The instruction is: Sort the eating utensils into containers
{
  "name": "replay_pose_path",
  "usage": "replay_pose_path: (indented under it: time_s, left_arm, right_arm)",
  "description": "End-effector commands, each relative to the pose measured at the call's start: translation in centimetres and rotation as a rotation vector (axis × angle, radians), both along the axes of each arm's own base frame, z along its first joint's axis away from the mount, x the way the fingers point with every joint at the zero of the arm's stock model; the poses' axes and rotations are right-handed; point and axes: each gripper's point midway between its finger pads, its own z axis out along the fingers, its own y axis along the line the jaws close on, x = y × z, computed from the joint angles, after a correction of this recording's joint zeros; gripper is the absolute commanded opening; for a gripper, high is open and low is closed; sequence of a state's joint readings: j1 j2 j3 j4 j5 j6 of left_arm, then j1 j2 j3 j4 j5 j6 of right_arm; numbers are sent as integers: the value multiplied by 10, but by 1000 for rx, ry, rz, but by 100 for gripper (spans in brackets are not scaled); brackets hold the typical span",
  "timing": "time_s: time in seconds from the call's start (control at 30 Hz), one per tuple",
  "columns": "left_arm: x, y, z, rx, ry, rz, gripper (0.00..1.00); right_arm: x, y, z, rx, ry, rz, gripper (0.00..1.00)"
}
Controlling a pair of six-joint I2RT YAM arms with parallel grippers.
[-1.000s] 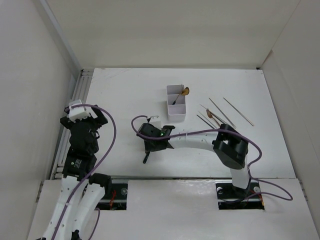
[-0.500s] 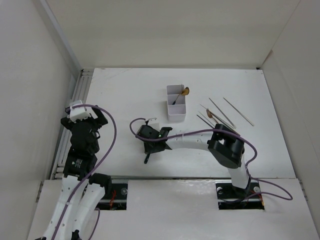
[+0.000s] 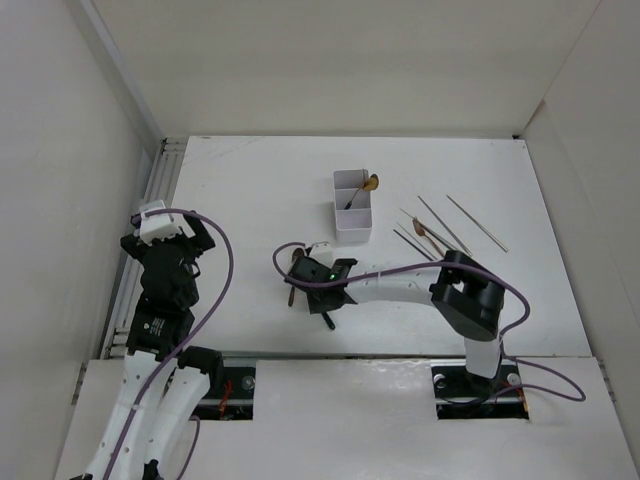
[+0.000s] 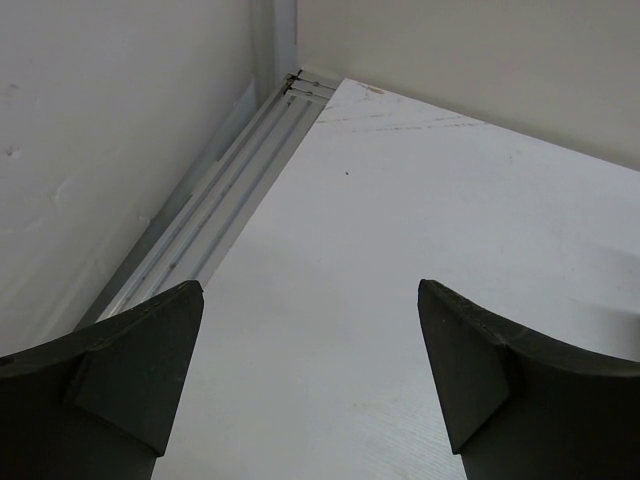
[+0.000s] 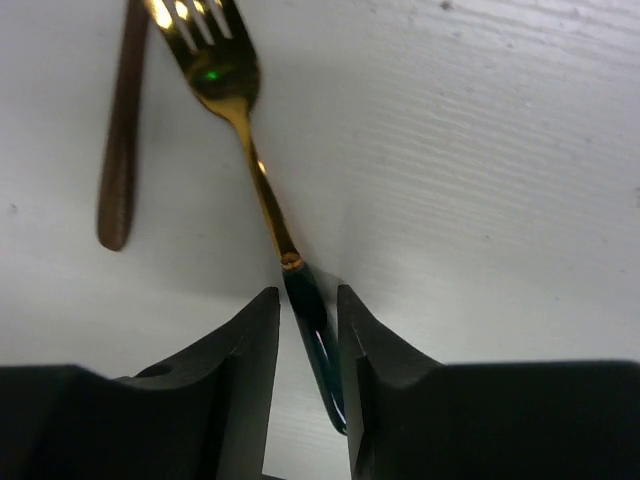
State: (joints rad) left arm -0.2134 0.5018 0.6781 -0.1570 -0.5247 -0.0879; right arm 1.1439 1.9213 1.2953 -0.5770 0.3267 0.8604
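A gold-headed fork [image 5: 228, 88] with a dark handle lies on the white table. My right gripper [image 5: 307, 292] is closing around its handle just below the gold neck, and it sits left of the table's middle in the top view [image 3: 314, 284]. A brown utensil handle [image 5: 118, 170] lies beside the fork, also seen in the top view [image 3: 290, 290]. The white three-part box [image 3: 353, 232] stands further back, with a gold-headed spoon [image 3: 366, 186] in its far compartment. Chopsticks [image 3: 477, 222] and another gold-headed utensil [image 3: 422, 233] lie right of the box. My left gripper [image 4: 310, 290] is open and empty.
White walls enclose the table on the left, back and right. A metal rail [image 4: 215, 215] runs along the left edge beside my left arm [image 3: 165, 270]. Purple cables loop over both arms.
My right gripper has turned and shifted slightly right. The brown handle to its left has come into view. The left arm has not moved.
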Motion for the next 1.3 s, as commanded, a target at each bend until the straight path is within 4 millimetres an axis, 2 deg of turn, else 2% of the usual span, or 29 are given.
replay_pose_path:
  time_s: [0.0, 0.07, 0.1, 0.2, 0.27, 0.33, 0.37, 0.4, 0.53, 0.63, 0.67, 0.77, 0.8, 0.87, 0.9, 0.93, 1.0, 1.03, 1.07, 1.13, 1.17, 1.2, 1.23, 1.27]
  left_arm:
    - [2, -1, 17, -15, -61, -9, 86]
    - [2, -1, 17, -15, -61, -9, 86]
    - [2, -2, 19, -17, -70, -9, 86]
    - [3, -2, 19, -26, -73, -8, 86]
    - [3, -2, 19, -26, -73, -8, 86]
    - [5, -2, 19, -26, -73, -8, 86]
    - [4, 0, 19, -25, -73, 1, 86]
    - [5, 0, 21, -27, -82, 1, 86]
    - [7, -6, 22, -28, -71, -34, 86]
    - [11, -14, 17, -28, -49, -78, 86]
    - [11, -16, 16, -29, -48, -89, 85]
    - [15, -28, 22, -30, -70, -160, 84]
    - [16, -31, 28, -22, -89, -181, 84]
    - [20, -41, 30, -26, -101, -233, 83]
    - [25, -44, 28, -26, -93, -247, 83]
    - [27, -49, 36, -29, -116, -271, 83]
    - [35, -55, 32, -21, -98, -298, 82]
    - [39, -58, 38, -22, -113, -312, 82]
    - [42, -62, 41, -15, -116, -335, 82]
    - [55, -69, 36, -15, -95, -360, 81]
    - [60, -72, 45, -4, -117, -376, 81]
    - [65, -78, 46, -5, -117, -402, 81]
    - [70, -80, 47, 8, -114, -413, 79]
    - [80, -84, 42, 7, -91, -426, 79]
  right_arm:
    - [-13, -26, -7, -93, 18, 45, 36]
    - [-10, -16, -4, -89, 17, 85, 38]
    - [-12, -17, -13, -125, 35, 113, 38]
    - [-14, -17, -18, -141, 51, 126, 38]
    - [-18, -21, -24, -135, 59, 129, 32]
    - [-18, -21, -21, -123, 53, 129, 27]
    - [-17, -21, -21, -126, 52, 137, 9]
    - [-17, -21, -21, -126, 52, 137, 0]
    - [-13, -23, -17, -134, 23, 136, 0]
    - [1, -21, 13, -94, -81, 146, 0]
    - [7, -17, 38, -54, -136, 180, 0]
    - [24, -11, 84, 11, -276, 210, 0]
    - [30, -10, 113, 40, -345, 238, 0]
    - [40, -3, 149, 90, -451, 267, 0]
    - [43, -3, 178, 118, -519, 305, 0]
    - [52, 0, 197, 158, -575, 301, 0]
    - [77, -9, 233, 214, -659, 270, 0]
    - [88, -17, 253, 239, -711, 261, 0]
    - [116, -30, 274, 291, -768, 210, 0]
    - [146, -44, 304, 328, -856, 194, 0]
    - [163, -45, 317, 360, -915, 192, 0]
    - [181, -52, 329, 385, -949, 218, 0]
    - [191, -53, 332, 388, -970, 242, 0]
    - [204, -49, 322, 360, -974, 284, 0]
